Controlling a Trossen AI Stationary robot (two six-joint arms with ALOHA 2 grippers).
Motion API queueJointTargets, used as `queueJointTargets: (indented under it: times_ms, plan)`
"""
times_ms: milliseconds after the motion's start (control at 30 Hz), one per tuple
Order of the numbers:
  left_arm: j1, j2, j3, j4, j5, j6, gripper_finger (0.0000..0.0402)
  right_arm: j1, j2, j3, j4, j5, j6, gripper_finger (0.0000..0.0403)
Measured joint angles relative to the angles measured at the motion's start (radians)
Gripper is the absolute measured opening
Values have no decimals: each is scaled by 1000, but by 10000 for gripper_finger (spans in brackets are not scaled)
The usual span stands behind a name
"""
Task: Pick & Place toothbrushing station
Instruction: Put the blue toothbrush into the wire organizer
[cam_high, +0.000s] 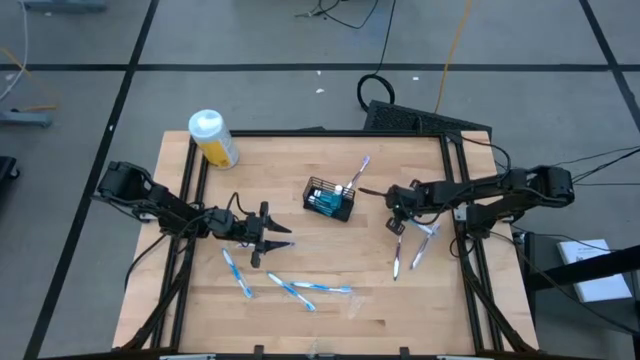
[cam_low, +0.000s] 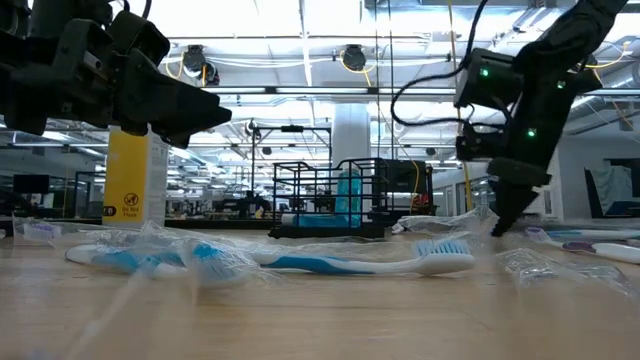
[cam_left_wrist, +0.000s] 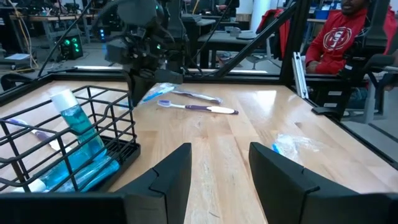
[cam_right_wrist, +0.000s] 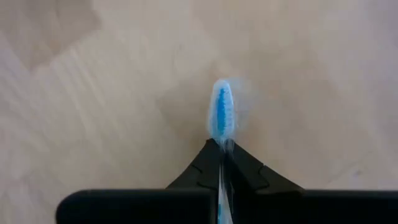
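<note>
small black wire-mesh basket (cam_high: 329, 199) mid-desk holds a teal tube (cam_left_wrist: 81, 134), several slim white-and-blue toothbrushes (cam_high: 300, 288) lie loose in front; right gripper (cam_high: 399, 222) fingers closed on a blue-bristled toothbrush (cam_right_wrist: 221, 112), left gripper (cam_high: 275, 238) fingers open, empty.

Two arms, both dark, near-black, built of jointed blocky segments. Thin black cables loop along each arm. Right arm (cam_low: 520, 90): small green indicator lights glow on its wrist housing. Left gripper (cam_left_wrist: 217, 177): matte black jaws, broad, angular. Right gripper (cam_right_wrist: 222, 163): black jaws tapering to a wedge
</note>
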Motion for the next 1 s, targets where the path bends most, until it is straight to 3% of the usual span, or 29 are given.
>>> queueJointTargets:
  times_ms: [333, 767, 1000]
  plan:
    - [0, 0, 0, -8, -6, 8, 168, 20, -49, 99, 27, 77, -75, 4]
    - [18, 0, 0, -7, -16, 31, 168, 117, -266, 104, 46, 218, -100, 1]
    - [18, 0, 0, -7, -24, 44, 168, 182, -316, 104, 143, 302, -189, 1]
